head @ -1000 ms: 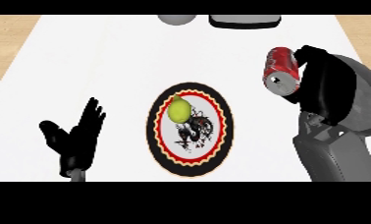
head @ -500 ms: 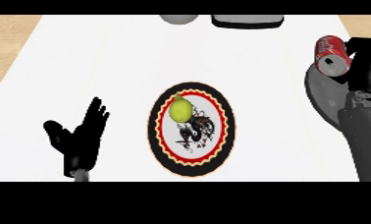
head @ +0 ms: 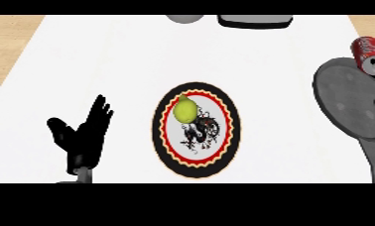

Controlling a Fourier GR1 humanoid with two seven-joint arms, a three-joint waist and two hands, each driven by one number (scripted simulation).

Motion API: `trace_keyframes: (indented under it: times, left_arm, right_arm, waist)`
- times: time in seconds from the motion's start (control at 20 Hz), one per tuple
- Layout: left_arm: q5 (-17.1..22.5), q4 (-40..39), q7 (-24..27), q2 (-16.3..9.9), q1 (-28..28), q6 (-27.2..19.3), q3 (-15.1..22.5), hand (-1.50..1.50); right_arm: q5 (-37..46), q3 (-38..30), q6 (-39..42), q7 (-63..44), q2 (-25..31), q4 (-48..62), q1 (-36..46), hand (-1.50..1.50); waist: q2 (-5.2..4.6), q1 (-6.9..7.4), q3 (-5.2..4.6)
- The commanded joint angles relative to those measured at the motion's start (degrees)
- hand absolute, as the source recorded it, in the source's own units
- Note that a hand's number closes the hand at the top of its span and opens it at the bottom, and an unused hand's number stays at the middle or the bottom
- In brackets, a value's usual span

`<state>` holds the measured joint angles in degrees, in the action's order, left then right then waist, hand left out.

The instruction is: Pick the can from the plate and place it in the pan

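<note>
The red can [head: 365,54] lay on its side at the right edge of the view, at the top of the grey pan [head: 350,102], its silver end turned toward the lower right; it seemed to touch the pan's upper rim, but I could not tell whether it rested inside. White marks showed on the red side of the can, too small to read, so no brand could be named. The pan was a grey round form at the right of the white bench [head: 110,61], and its lower part ran down and out of the view. The right hand did not show in the view. The left hand [head: 82,136] stood at the lower left, black, with fingers straight and spread and the thumb apart, holding nothing. The plate [head: 196,129] was in the middle of the bench, with a black rim, a red and yellow toothed ring and a black drawing on its white centre. A yellow-green fruit [head: 186,109] lay on the upper left part of the plate. At the far edge were a grey round thing [head: 184,18] and a dark tray-like thing [head: 255,20], both cut off by the view.
</note>
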<state>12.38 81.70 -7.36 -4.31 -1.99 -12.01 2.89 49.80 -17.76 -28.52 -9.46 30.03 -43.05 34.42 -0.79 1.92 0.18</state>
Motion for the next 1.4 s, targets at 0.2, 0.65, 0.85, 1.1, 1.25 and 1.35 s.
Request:
trace_keyframes:
  times: [0.2, 0.65, 0.85, 1.1, 1.25, 1.35]
  left_arm:
    - [-0.3, 1.9, -1.7, -0.4, 0.8, 0.4, 0.8, 0.0]
    - [0.0, 1.6, -1.4, -0.7, 0.6, 0.7, 0.1, 0.0]
    - [-0.3, 0.8, 0.3, -0.2, -1.4, 0.3, -0.1, 0.0]
    - [-1.6, -0.2, 2.4, 1.8, -2.5, -0.8, 1.2, 0.0]
    - [0.1, -0.4, 0.9, -0.3, -1.6, 0.4, -1.3, 0.0]
    - [0.0, 1.7, 0.6, 0.3, -2.8, 0.2, -0.3, 0.0]
  right_arm:
    - [-0.1, -3.1, 6.0, 4.7, 6.5, 21.0, 4.8, -1.5]
    - [-11.0, -12.9, 2.5, 23.2, 5.8, 23.2, 7.7, -1.5]
    - [-22.0, -21.5, 7.3, 30.5, 3.6, 21.7, 8.9, -1.5]
    - [-30.7, -28.8, 19.1, 35.1, 7.7, 24.7, 7.5, -1.5]
    - [-34.4, -31.4, 29.2, 40.0, 9.6, 26.6, 2.9, -1.5]
    - [-36.4, -32.8, 33.8, 41.7, 12.1, 27.0, 1.1, -1.5]
  waist:
    - [-0.65, 1.72, 0.17]
    - [-0.59, 1.22, 0.38]
    - [-0.12, 0.17, 0.35]
    - [-0.01, -0.66, 0.18]
    - [0.16, -1.33, 0.11]
    - [0.36, -1.25, 0.06]
